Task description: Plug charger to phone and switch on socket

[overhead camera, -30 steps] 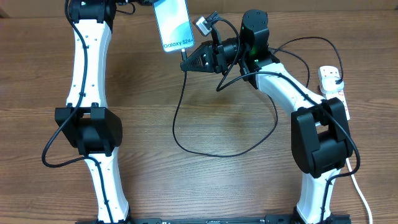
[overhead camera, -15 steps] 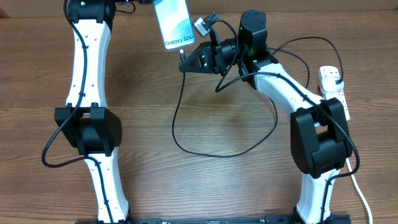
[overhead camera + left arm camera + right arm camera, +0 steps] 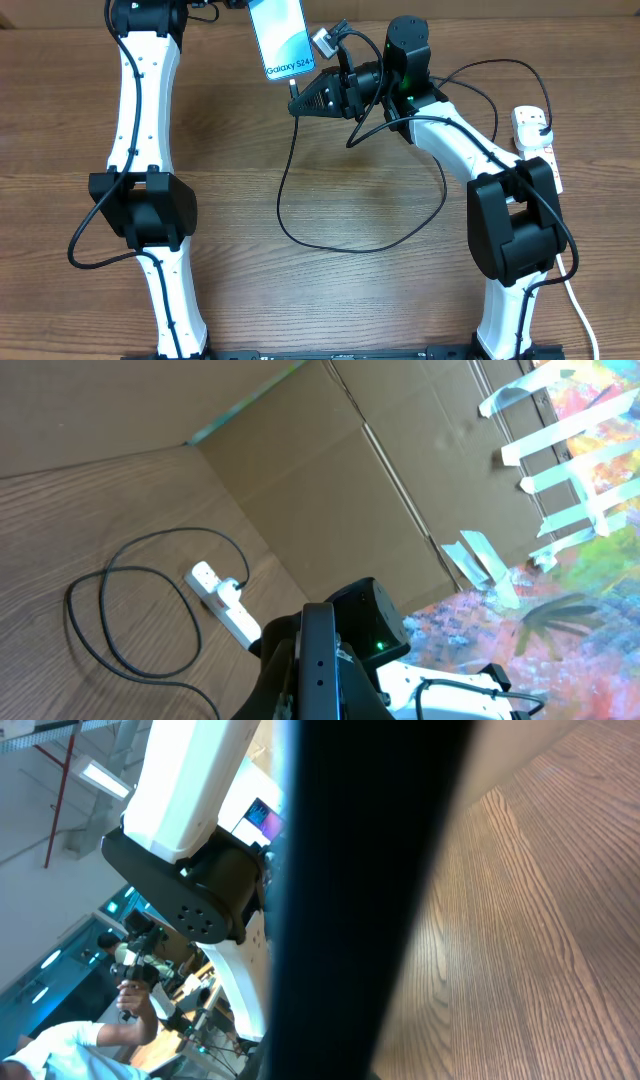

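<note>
The phone point(image 3: 278, 38), with its light blue screen up, hangs at the table's far edge. My left gripper point(image 3: 240, 5) is shut on its upper part. In the left wrist view the phone's dark edge point(image 3: 318, 660) stands between my fingers. My right gripper point(image 3: 297, 102) is shut on the charger's small plug tip point(image 3: 291, 87), right under the phone's bottom edge. I cannot tell whether the tip is in the port. The charger's black cable point(image 3: 340, 248) loops over the table to the white socket point(image 3: 536, 142) at the right edge. A broad dark shape point(image 3: 370, 900) fills the right wrist view.
The socket point(image 3: 225, 605) lies near a cardboard wall point(image 3: 330, 480), with the cable loop point(image 3: 100, 622) beside it. A white cord point(image 3: 582, 312) runs from the socket towards the front right. Both arm bases stand at the front edge.
My right gripper has hardly moved, keeping the plug tip right under the phone's bottom edge. The phone has shifted only slightly.
</note>
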Tool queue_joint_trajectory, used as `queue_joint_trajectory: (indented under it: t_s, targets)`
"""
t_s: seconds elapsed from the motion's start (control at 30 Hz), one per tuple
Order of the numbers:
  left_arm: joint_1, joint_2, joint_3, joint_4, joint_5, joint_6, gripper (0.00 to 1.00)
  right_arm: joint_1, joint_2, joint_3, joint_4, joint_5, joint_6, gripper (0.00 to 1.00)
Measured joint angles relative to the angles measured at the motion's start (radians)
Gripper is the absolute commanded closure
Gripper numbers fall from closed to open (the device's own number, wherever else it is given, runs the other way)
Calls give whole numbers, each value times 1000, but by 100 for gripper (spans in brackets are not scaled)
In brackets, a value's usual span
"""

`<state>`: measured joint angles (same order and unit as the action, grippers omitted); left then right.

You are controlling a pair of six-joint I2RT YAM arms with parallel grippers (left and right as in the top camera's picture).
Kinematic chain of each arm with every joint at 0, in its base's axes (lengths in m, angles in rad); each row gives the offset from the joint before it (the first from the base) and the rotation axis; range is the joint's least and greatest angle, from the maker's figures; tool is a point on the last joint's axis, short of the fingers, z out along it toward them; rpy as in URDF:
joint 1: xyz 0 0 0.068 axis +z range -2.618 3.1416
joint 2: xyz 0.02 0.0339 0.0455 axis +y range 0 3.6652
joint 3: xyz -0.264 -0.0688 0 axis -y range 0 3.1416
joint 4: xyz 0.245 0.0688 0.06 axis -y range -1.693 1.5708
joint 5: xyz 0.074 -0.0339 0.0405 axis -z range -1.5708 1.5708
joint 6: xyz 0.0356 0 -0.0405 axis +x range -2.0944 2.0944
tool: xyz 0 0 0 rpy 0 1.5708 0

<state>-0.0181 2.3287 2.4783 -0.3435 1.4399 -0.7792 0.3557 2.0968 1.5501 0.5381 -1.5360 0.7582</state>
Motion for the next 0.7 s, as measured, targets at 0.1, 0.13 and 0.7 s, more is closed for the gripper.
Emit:
queue_joint_trajectory:
  t_s: [0.1, 0.13, 0.7]
  targets:
    - [-1, 0, 0, 0, 3, 0, 96, 0, 0, 0, 0, 0, 0, 96]
    - [-1, 0, 0, 0, 4, 0, 96, 0, 0, 0, 0, 0, 0, 96]
    - [-2, 0, 0, 0, 55, 28, 96, 0, 0, 0, 0, 0, 0, 96]
